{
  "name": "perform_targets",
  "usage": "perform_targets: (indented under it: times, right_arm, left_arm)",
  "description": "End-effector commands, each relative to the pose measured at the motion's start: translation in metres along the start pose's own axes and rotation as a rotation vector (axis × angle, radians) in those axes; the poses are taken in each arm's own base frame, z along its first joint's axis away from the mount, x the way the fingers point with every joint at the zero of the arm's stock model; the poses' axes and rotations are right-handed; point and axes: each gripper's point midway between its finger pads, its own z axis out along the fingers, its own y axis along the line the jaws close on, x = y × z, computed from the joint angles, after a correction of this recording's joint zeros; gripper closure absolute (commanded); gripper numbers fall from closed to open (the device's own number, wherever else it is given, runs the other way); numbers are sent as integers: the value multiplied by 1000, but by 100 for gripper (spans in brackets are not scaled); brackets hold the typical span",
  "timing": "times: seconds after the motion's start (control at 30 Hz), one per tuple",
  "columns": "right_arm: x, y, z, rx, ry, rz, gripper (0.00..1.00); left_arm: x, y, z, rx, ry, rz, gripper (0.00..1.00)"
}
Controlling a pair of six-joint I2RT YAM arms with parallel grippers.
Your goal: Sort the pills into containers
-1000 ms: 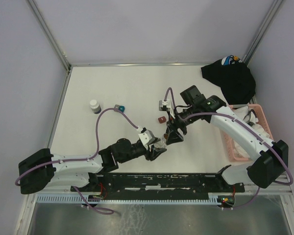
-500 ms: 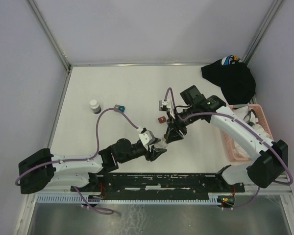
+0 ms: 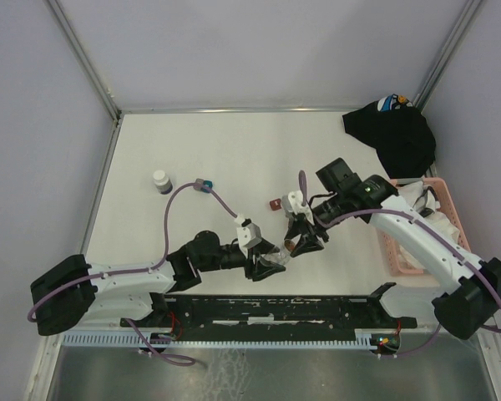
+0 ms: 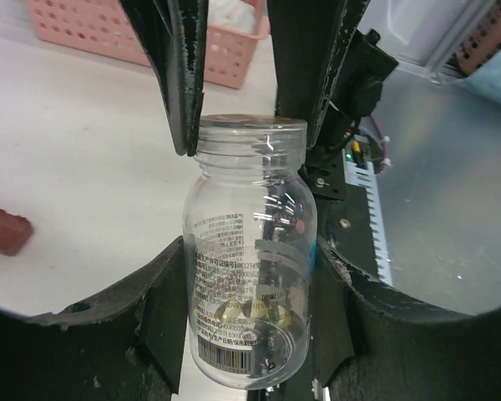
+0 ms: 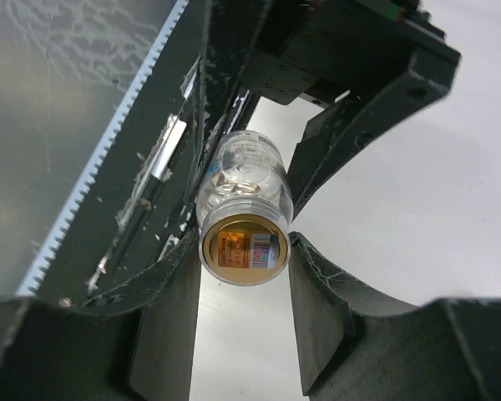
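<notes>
Near front edge of table [image 3: 225, 150], between arms: clear vial [image 4: 249, 284], roughly horizontal, left gripper [image 3: 267, 262] clamped on body, right gripper [image 3: 303, 243] pinching amber cap [image 5: 244, 251]. We judge vial light, rigid, slick; we would hold mid-body, firm, no crushing.

from above, the small clear plastic vial [image 3: 280, 254] is mostly hidden between the left end effector [image 3: 270, 261] and right end effector [image 3: 298, 243]; the left wrist view's edge cuts off a tiny dark-red square box [image 4: 4, 231].
</notes>
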Motion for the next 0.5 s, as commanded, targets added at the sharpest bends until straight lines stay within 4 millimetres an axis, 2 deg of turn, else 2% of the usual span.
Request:
perform_targets:
  times: [0.0, 0.1, 0.23, 0.33, 0.47]
  right_arm:
    - [8, 16, -1, -54, 1, -276, 78]
    - [11, 12, -2, -53, 23, -269, 78]
    - [2, 16, -5, -83, 10, -244, 77]
    - [-3, 31, -7, -139, -19, -273, 75]
    - [-8, 39, -8, -154, -58, -324, 72]
  left_arm:
    - [-3, -21, 4, 160, 16, -67, 97]
    - [-1, -21, 7, 174, 32, -62, 97]
    - [1, -18, 6, 160, 41, -40, 97]
    - [3, -19, 2, 160, 43, -27, 97]
    - [3, -26, -1, 194, 40, -22, 97]
